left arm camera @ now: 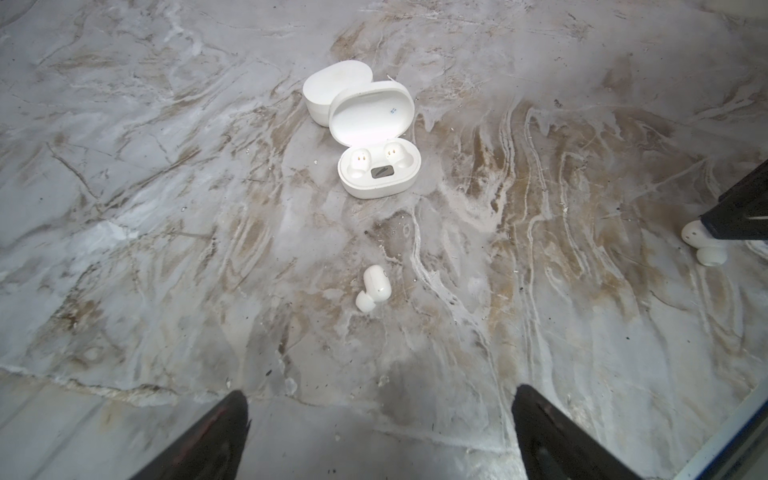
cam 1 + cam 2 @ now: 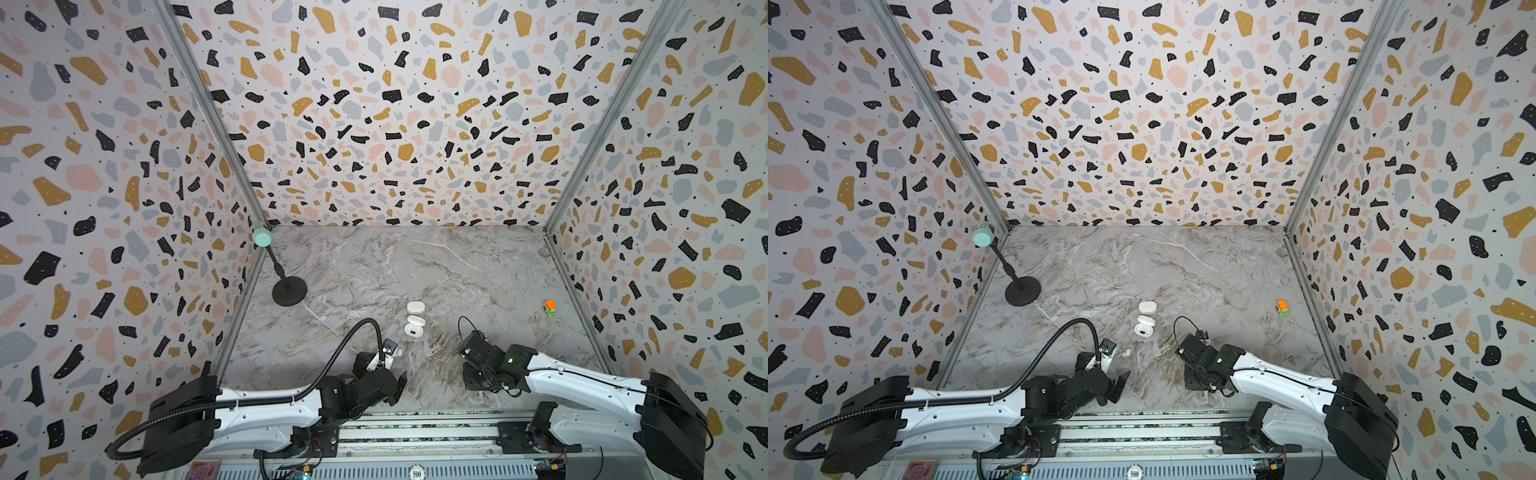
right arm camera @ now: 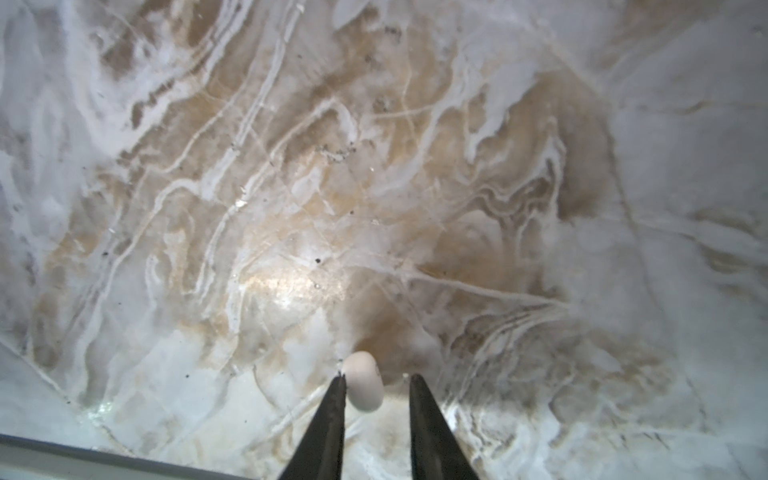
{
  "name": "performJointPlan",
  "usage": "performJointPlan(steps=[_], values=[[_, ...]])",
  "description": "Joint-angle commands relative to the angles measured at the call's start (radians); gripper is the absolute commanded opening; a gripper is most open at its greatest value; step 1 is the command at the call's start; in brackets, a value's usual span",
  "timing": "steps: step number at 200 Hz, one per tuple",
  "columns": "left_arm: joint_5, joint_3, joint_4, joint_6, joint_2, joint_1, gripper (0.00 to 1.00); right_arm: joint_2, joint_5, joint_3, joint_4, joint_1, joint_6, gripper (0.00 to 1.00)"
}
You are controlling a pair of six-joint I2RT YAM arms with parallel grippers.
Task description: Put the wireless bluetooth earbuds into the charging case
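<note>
With left gripper (image 1: pixel 380 390) spread wide, centre over earbud (image 1: pixel 372 289) mid-frame, pinch across its body, carry to open case (image 1: pixel 376 189) above. Cannot tell grip of narrowed right gripper (image 3: pixel 377 375) on second earbud (image 3: pixel 363 386), bottom centre.

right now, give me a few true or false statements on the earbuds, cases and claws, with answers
1. Both wells of the open charging case are empty. True.
2. The left claw is shut on an earbud. False: it is open, and the nearest earbud lies on the marble table ahead of it.
3. The closed case sits just beyond the open one. True.
4. The second earbud lies between the fingers of the right claw. True.
5. The orange-and-green toy stands beside the cases. False: it is far off, near the right wall.
</note>
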Motion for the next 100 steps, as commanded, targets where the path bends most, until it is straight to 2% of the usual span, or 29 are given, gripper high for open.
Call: performJointPlan(steps=[1,100], values=[[-0.005,0.011,0.028,0.006,0.011,-0.005,1.0,-0.02,-0.008,-0.012,-0.024,-0.005,-0.026,0.28],[-0.005,0.013,0.028,0.004,0.018,-0.005,1.0,0.016,-0.032,-0.042,0.025,-0.005,-0.036,0.25]])
